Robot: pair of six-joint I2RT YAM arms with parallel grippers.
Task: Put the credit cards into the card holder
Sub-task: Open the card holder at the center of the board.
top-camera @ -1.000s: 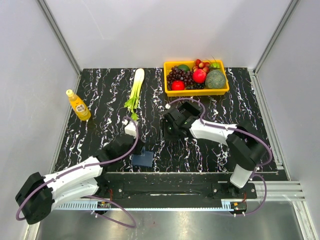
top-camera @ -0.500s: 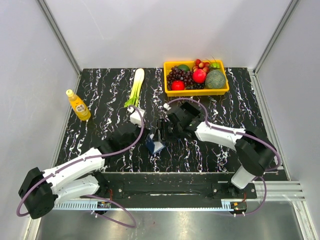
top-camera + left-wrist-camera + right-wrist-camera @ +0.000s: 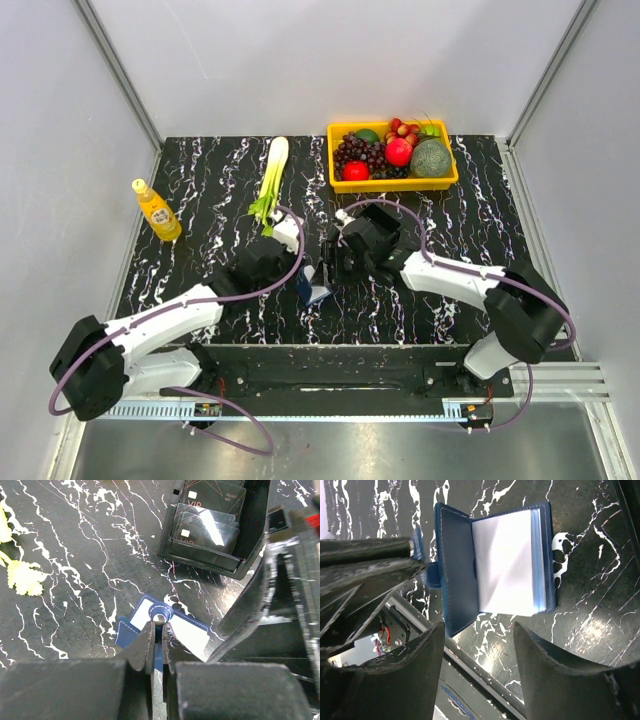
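The navy-blue card holder (image 3: 316,287) stands open on the table, its pale blue inside (image 3: 505,565) facing my right wrist camera. My left gripper (image 3: 159,629) is shut on the holder's snap tab (image 3: 159,616) and holds one cover up; it shows in the top view (image 3: 300,270) too. My right gripper (image 3: 477,640) is open and empty, just above the open holder, and sits beside it in the top view (image 3: 333,266). Several dark credit cards (image 3: 207,522) marked VIP stand in a black tray (image 3: 200,560) just beyond the holder.
A yellow basket (image 3: 393,183) of fruit stands at the back. A celery stalk (image 3: 270,180) lies at the back centre-left. An orange juice bottle (image 3: 157,212) stands at the left. The table's front rail (image 3: 465,665) runs in front of the holder.
My left gripper has carried the holder from near the front edge up and right, and it now stands open. My right gripper has stayed about where it was.
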